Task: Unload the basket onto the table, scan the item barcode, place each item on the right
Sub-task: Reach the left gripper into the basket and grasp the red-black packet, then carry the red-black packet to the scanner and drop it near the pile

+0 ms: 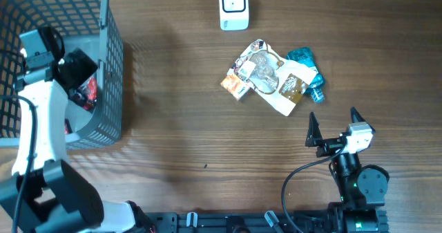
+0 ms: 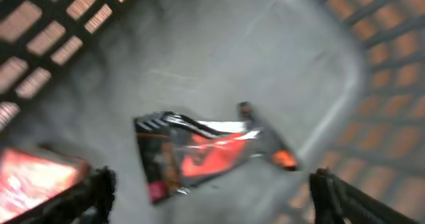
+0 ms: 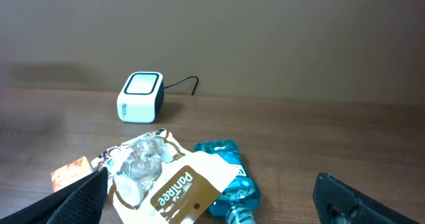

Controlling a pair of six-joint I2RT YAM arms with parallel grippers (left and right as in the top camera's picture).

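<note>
A white barcode scanner (image 1: pixel 233 7) (image 3: pixel 140 96) stands at the table's far edge. In front of it lies a pile of items: a white-and-brown pouch (image 1: pixel 266 76) (image 3: pixel 172 184), a blue bottle (image 1: pixel 307 70) (image 3: pixel 226 167) and a small orange packet (image 1: pixel 235 86) (image 3: pixel 70 173). My right gripper (image 1: pixel 333 113) (image 3: pixel 212 211) hovers open just short of the pile, holding nothing. My left gripper (image 1: pixel 74 68) (image 2: pixel 211 197) is inside the grey wire basket (image 1: pixel 110 67), open. A red-and-black packet (image 2: pixel 206 151) lies loose on the basket floor below it, free of the fingers (image 2: pixel 93 191).
A second red packet (image 2: pixel 36 177) lies in the basket to the left of the first. The basket's mesh walls (image 2: pixel 372 84) close in around my left gripper. Bare wooden table (image 1: pixel 179 122) spans between the basket and the pile.
</note>
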